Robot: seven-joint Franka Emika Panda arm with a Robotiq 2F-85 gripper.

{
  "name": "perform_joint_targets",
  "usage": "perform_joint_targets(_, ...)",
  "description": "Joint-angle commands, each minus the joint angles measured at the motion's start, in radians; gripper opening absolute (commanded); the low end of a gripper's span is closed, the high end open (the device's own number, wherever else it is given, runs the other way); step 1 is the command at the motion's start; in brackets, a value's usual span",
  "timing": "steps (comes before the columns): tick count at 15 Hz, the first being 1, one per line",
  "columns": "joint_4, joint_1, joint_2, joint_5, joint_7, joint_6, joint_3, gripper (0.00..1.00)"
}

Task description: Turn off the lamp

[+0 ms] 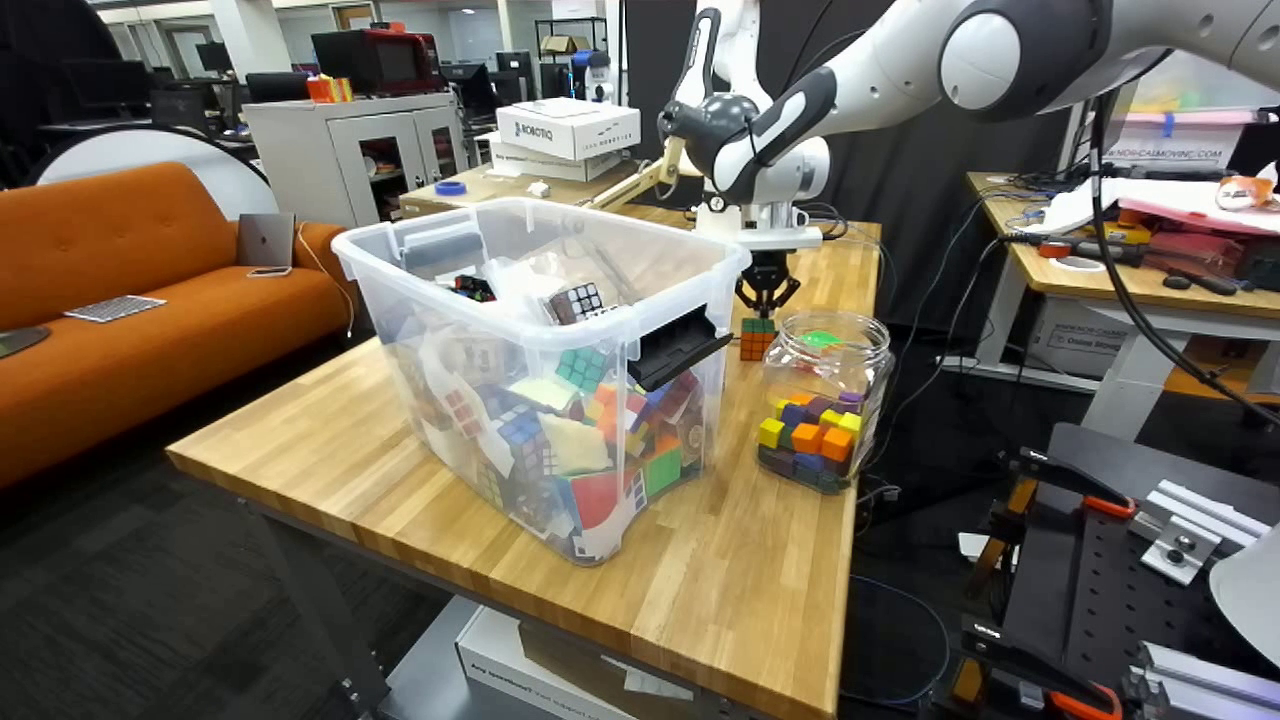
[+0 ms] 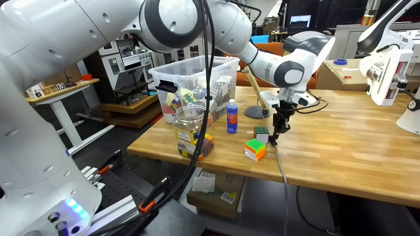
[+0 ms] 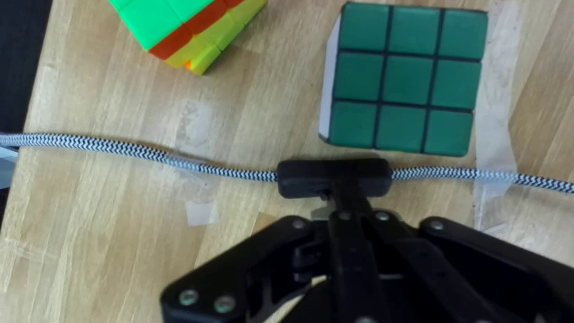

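Note:
The lamp has a dark grey head [image 2: 316, 43] with a pale face, a jointed wooden arm [image 2: 252, 82] and a round dark base [image 2: 257, 112]. Its head also shows behind my arm in an exterior view [image 1: 722, 122]. A black in-line switch [image 3: 302, 179] sits on a black-and-white braided cord [image 3: 112, 147] on the table in the wrist view. My gripper [image 3: 352, 194] is shut, with its fingertips over the switch's near side. I cannot tell whether they touch it. The gripper points down at the table in both exterior views [image 1: 766, 300] [image 2: 275, 136].
A green-topped cube [image 3: 408, 80] lies right beside the switch, and a brighter cube [image 2: 255, 149] lies near the table edge. A blue bottle [image 2: 232, 118], a clear jar [image 2: 188, 123] and a large clear bin [image 2: 167, 70] stand farther along. Another white robot arm [image 2: 384, 55] stands across the table.

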Motion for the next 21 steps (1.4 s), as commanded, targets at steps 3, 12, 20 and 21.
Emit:
perform_joint_targets(3, -0.001, -0.010, -0.007, 0.008, 0.003, -0.017, 0.002, 0.00)
perform_joint_targets(12, -0.028, -0.008, -0.009, 0.014, -0.003, -0.016, 0.011, 0.00)
perform_joint_targets(20, -0.041, -0.014, -0.009, 0.025, -0.003, -0.040, 0.021, 0.00)
perform_joint_targets(21, -0.045, -0.014, -0.009, 0.027, -0.003, -0.039, 0.021, 0.00)
